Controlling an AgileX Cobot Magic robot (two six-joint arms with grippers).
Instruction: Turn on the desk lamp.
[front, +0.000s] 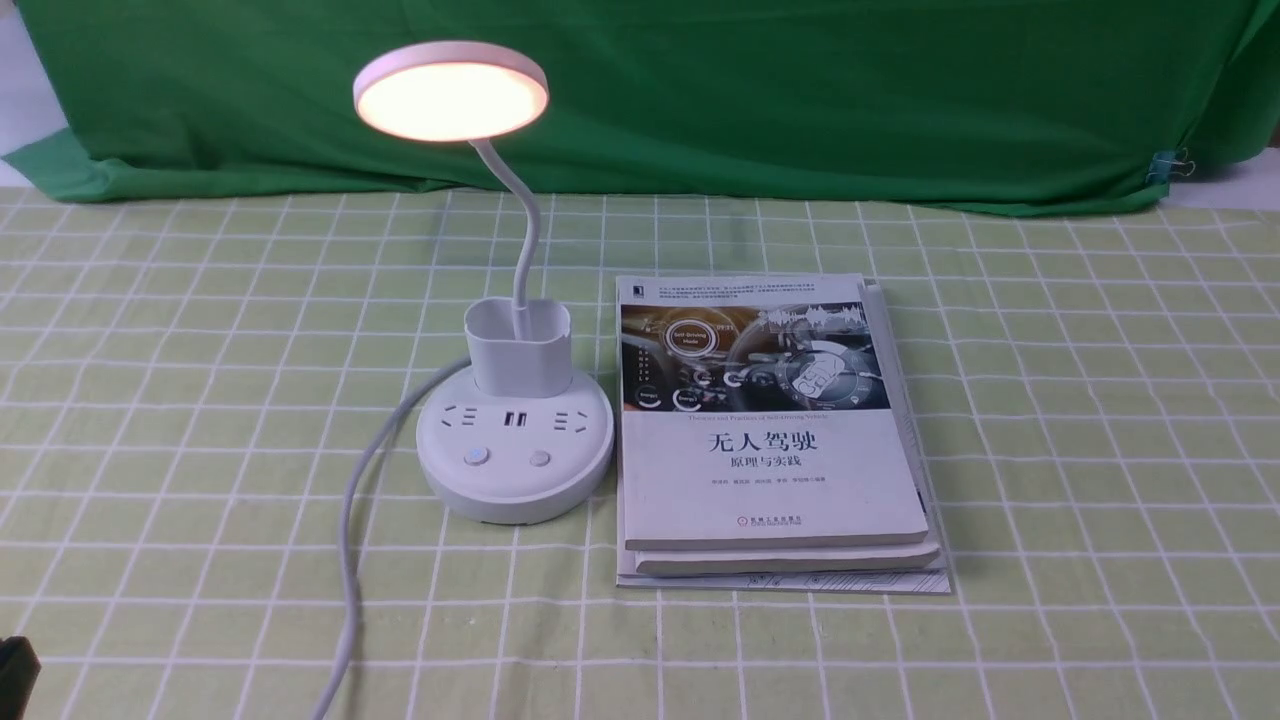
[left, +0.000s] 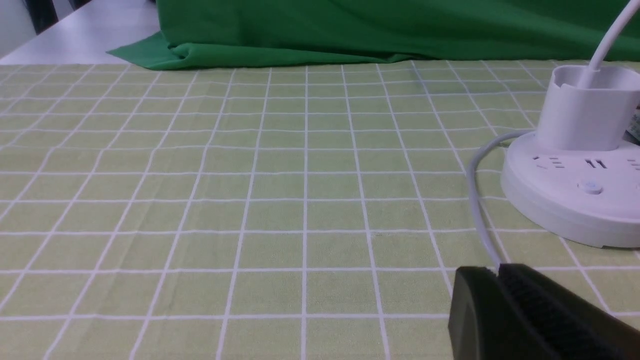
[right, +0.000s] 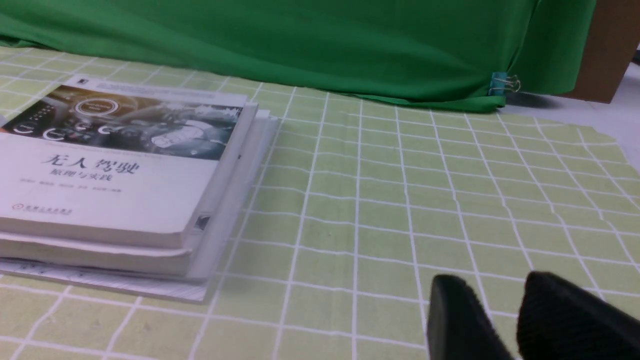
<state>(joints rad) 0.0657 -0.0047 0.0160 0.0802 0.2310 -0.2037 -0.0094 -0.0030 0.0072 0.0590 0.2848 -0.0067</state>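
Desk lamp (front: 513, 440), centre-left of the front view beside stacked books (front: 770, 440), head glowing, so apparently switched on; left gripper (left: 500, 272) pressed closed, right gripper (right: 500, 290) slightly parted, both holding nothing

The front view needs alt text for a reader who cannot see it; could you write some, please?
A white desk lamp stands lit, disc head glowing, on a green checked tablecloth. A stack of books lies beside its base, to the right.
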